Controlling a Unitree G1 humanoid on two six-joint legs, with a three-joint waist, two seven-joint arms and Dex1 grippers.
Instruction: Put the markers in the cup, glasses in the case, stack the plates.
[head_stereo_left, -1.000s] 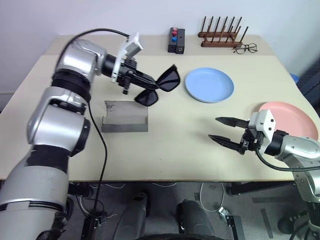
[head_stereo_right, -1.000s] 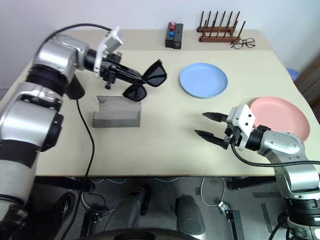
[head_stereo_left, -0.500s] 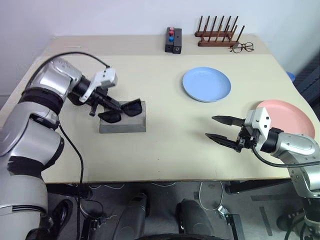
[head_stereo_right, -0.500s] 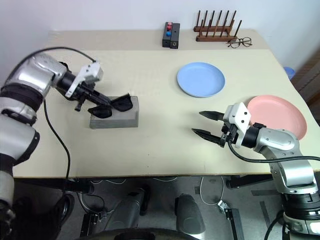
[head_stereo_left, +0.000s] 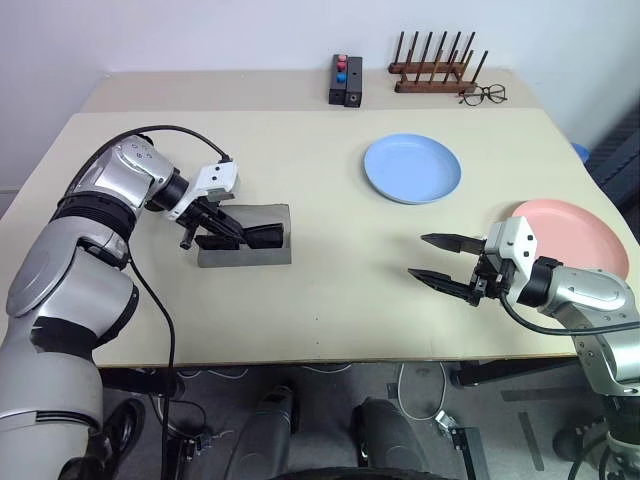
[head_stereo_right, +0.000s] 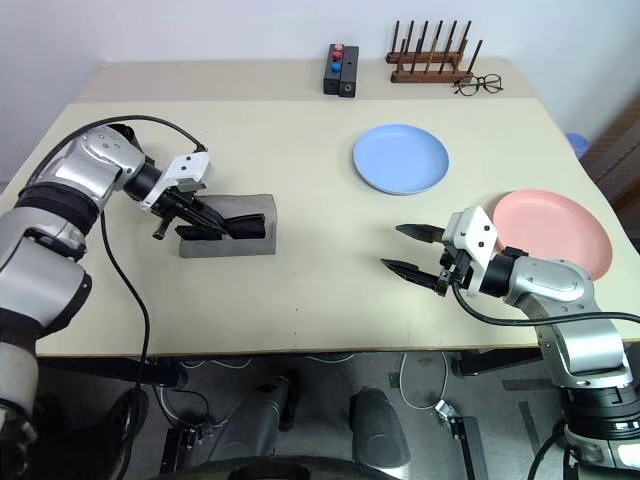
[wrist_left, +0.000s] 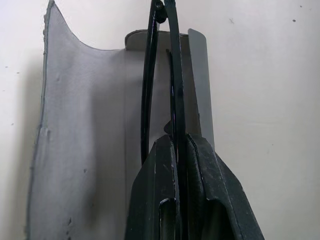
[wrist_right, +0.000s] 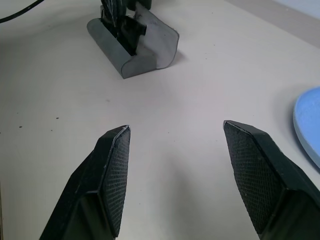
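Note:
The black sunglasses (head_stereo_left: 263, 236) sit folded and on edge inside the open grey case (head_stereo_left: 245, 257) on the left of the table. My left gripper (head_stereo_left: 232, 229) is shut on the glasses (wrist_left: 172, 80), pointing down into the case (wrist_left: 85, 150). My right gripper (head_stereo_left: 416, 255) hovers open and empty over bare table at the right front, beside the pink plate (head_stereo_left: 572, 232). The light blue plate (head_stereo_left: 412, 168) lies apart, further back. The markers and the cup are out of view.
At the back edge stand a black box with red and blue buttons (head_stereo_left: 345, 80), a wooden peg rack (head_stereo_left: 432, 68) and thin-rimmed clear spectacles (head_stereo_left: 487, 95). A black cable loops from my left wrist over the table's left part.
My left gripper came down and to the left with the sunglasses, from above the table into the case. My right gripper stayed where it was.

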